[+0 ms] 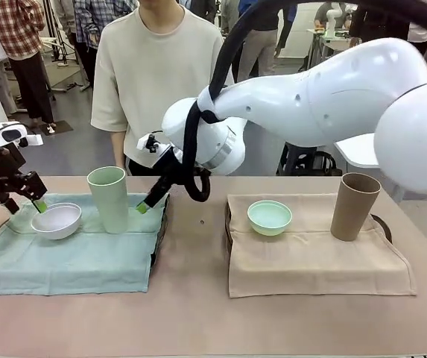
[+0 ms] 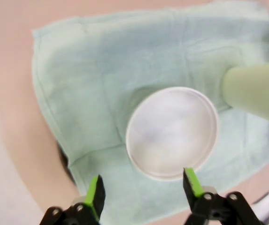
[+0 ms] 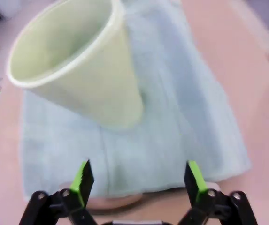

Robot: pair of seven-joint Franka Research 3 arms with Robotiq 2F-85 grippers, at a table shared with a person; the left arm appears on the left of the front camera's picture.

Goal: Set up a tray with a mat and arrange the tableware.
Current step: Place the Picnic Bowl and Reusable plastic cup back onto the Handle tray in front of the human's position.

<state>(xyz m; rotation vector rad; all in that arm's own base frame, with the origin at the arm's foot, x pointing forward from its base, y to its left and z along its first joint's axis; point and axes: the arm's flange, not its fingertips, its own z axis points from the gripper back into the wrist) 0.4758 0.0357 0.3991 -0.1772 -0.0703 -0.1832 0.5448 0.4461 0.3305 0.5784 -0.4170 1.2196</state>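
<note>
Hovering spread and empty, the left gripper [image 2: 143,190] hangs just beside the small round white bowl [image 1: 57,220] on the green cloth mat [image 1: 71,257]; the right gripper [image 3: 136,180], equally spread, flanks the tall pale-green cup [image 1: 109,198]. Both should withdraw straight, avoiding rims.

A smooth light brown counter [image 1: 198,313] fills the near part of the room. Behind it, the grey floor [image 1: 71,142] runs back to 12 o'clock. People in shirts stand at 11 o'clock. A white table [image 1: 358,149] sits at 3 o'clock.
</note>
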